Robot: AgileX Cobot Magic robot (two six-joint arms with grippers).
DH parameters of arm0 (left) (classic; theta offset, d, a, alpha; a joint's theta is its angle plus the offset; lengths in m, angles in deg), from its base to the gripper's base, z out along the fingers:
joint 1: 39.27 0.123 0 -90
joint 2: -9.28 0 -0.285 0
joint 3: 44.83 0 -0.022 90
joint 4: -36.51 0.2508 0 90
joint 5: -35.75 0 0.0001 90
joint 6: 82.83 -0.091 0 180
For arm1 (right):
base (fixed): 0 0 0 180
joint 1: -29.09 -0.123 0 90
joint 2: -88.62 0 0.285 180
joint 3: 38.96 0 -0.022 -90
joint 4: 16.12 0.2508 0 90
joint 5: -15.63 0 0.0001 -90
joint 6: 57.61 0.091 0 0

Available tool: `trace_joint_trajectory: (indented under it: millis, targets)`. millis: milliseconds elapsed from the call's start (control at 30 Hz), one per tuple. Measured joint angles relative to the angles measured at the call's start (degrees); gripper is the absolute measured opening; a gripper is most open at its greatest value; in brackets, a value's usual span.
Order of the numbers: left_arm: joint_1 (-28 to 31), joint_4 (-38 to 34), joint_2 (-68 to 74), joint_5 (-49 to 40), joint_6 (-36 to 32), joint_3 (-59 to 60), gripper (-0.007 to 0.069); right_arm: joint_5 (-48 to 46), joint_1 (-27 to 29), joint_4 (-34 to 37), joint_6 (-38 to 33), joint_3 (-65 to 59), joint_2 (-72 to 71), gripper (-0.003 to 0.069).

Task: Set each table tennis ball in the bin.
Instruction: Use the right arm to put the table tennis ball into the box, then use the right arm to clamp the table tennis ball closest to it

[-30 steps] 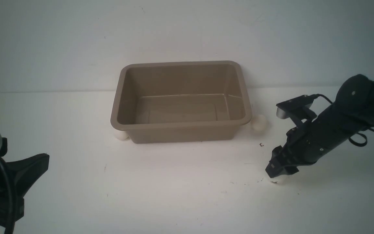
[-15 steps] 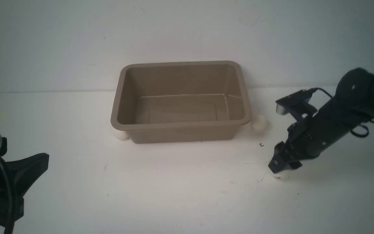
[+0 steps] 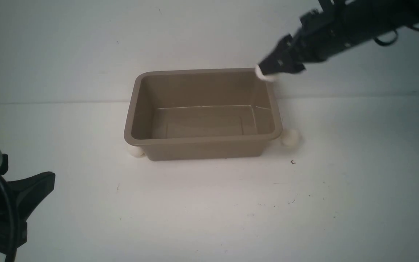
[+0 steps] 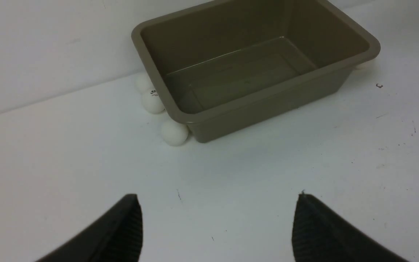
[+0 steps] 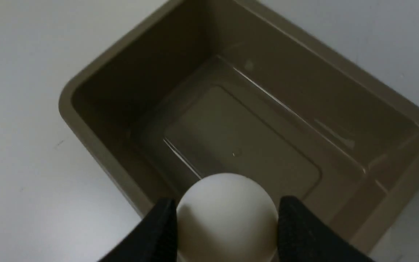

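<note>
We count 1 bin [image 3: 202, 143], 5 table tennis balls and 2 grippers. 1 of the 5 is the held ball [image 3: 264, 75], pinched in the right gripper [image 3: 266, 72]. The right wrist view shows its 2 black fingertips [image 5: 158, 225] pressed against opposite sides of the ball, so the jaws are closed on it.

3 more balls lie on the table against the bin's left outer wall, and the left wrist view shows them in a row. These are the far ball [image 4: 143, 82], the middle ball [image 4: 152, 102], which carries a small dark print, and the near ball [image 4: 174, 133] at the front left corner. The 5th ball [image 3: 289, 137] rests on the table just beside the bin's front right corner, partly under the flared rim. All 4 loose balls lie outside the bin.

In the front view the held ball hangs in the air at the bin's far right corner, above the rim. The right wrist view shows the bin's glossy inside below and beyond it.

The left gripper [image 4: 216, 198] hangs high above the table's near left, well apart from the bin, its jaws spread wide with only bare table between them.

The table [image 3: 209, 218] is white and matte, scattered with dark specks [image 3: 292, 162]. A plain pale wall [image 3: 86, 43] rises just behind the bin.
</note>
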Motion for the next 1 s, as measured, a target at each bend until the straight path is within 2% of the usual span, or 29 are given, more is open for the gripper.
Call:
trace_joint_trajectory:
  millis: [300, 600, 633, 733, 767, 833, 1000]
  targets:
    - [0.00, 0.00, 0.00, 0.00, 0.00, 0.00, 0.0499, -0.06, -1.46, -0.28, 0.51, 11.17, 18.22, 0.0324]
    - [0.00, 0.00, 0.00, 0.00, 0.00, 0.00, 0.0499, 0.00, -1.46, -0.46, -1.25, 12.70, 20.95, 0.0331]
    - [0.00, 0.00, 0.00, 0.00, 0.00, 0.00, 0.0499, -0.05, -1.46, -0.67, -1.23, 13.10, 20.95, 0.0347]
    - [0.00, 0.00, 0.00, 0.00, 0.00, 0.00, 0.0499, -0.30, -1.46, -2.67, -0.08, 15.07, 20.76, 0.0475]
    - [0.00, 0.00, 0.00, 0.00, 0.00, 0.00, 0.0499, -0.39, -1.46, -4.18, 0.77, 16.07, 20.59, 0.0538]
    - [0.00, 0.00, 0.00, 0.00, 0.00, 0.00, 0.0499, -0.66, -1.46, -7.43, 2.40, 17.76, 19.76, 0.0598]
    - [0.00, 0.00, 0.00, 0.00, 0.00, 0.00, 0.0499, -3.67, -1.18, -19.73, 9.29, 23.39, 16.72, 0.0638]
